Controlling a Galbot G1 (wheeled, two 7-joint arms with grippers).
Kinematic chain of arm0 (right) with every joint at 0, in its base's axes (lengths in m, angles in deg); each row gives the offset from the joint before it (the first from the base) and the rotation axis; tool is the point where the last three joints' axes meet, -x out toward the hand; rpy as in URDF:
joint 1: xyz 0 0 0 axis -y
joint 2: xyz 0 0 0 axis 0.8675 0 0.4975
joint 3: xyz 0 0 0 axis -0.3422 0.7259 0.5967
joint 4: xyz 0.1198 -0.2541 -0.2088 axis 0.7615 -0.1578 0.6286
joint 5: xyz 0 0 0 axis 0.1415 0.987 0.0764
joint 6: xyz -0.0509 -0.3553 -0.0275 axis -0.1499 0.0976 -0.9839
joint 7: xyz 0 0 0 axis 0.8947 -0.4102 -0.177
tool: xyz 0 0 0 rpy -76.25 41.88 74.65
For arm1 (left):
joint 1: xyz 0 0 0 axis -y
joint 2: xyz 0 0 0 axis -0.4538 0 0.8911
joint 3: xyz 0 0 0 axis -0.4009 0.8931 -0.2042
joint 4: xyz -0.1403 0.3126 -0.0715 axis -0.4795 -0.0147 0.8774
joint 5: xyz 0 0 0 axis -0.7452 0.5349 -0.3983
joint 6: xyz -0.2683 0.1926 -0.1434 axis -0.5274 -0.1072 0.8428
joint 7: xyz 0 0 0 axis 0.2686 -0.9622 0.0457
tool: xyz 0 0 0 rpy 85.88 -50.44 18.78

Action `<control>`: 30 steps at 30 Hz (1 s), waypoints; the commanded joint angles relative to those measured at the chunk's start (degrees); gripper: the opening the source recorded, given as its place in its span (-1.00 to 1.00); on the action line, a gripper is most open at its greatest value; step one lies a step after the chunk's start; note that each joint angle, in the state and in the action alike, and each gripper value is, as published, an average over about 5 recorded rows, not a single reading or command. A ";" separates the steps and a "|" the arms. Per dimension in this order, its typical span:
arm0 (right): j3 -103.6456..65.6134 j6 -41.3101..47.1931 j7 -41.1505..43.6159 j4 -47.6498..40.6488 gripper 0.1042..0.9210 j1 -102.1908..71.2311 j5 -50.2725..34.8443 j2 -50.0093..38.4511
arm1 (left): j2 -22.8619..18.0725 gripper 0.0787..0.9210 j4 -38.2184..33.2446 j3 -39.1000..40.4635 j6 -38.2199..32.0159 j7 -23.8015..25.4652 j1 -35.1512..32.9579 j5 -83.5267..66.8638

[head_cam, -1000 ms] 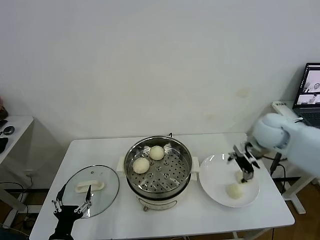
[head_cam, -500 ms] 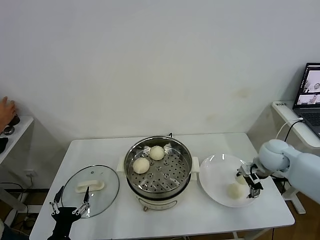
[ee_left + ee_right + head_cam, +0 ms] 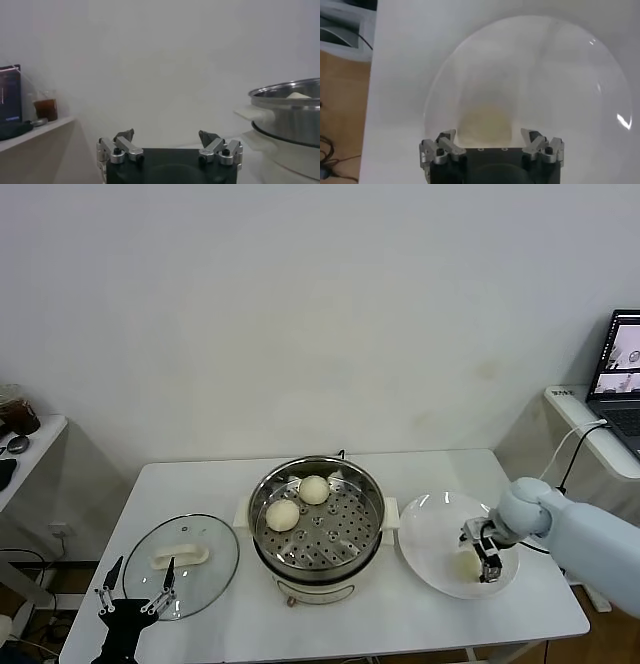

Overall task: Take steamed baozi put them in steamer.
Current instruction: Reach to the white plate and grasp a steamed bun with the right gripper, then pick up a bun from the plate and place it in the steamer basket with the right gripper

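The steel steamer (image 3: 316, 524) stands mid-table with two cream-white baozi on its perforated tray, one to the left (image 3: 283, 514) and one farther back (image 3: 314, 489). A third baozi (image 3: 463, 565) lies on the white plate (image 3: 430, 529). My right gripper (image 3: 479, 556) is down at this baozi, open. In the right wrist view the baozi (image 3: 485, 120) sits on the plate (image 3: 545, 65) between the spread fingers of the right gripper (image 3: 488, 135), untouched. A fourth baozi does not show. My left gripper (image 3: 135, 589) hangs open and empty near the table's front left corner.
A round glass lid (image 3: 205, 579) with a cream handle lies on the table left of the steamer. The left wrist view shows the left gripper (image 3: 166, 135) and the steamer's side (image 3: 290, 115). A laptop (image 3: 625, 374) stands on a side desk at the right.
My right gripper has come down from above the plate and now straddles a baozi on it. My left gripper has stayed still at the front left.
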 commanded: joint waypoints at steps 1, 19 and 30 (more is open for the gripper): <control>-1.70 0.59 -0.30 -2.33 0.49 -2.05 1.29 2.39 | 0.01 0.77 0.15 -0.05 0.04 -0.01 0.06 -0.03; 3.90 -0.55 5.33 4.22 0.08 17.70 -9.78 -2.80 | -0.07 0.77 -0.57 0.31 0.00 0.00 0.81 -0.34; 16.81 -6.60 8.22 7.49 0.10 49.34 -26.40 7.65 | 0.39 0.77 -0.54 0.31 -0.10 0.01 1.19 -0.84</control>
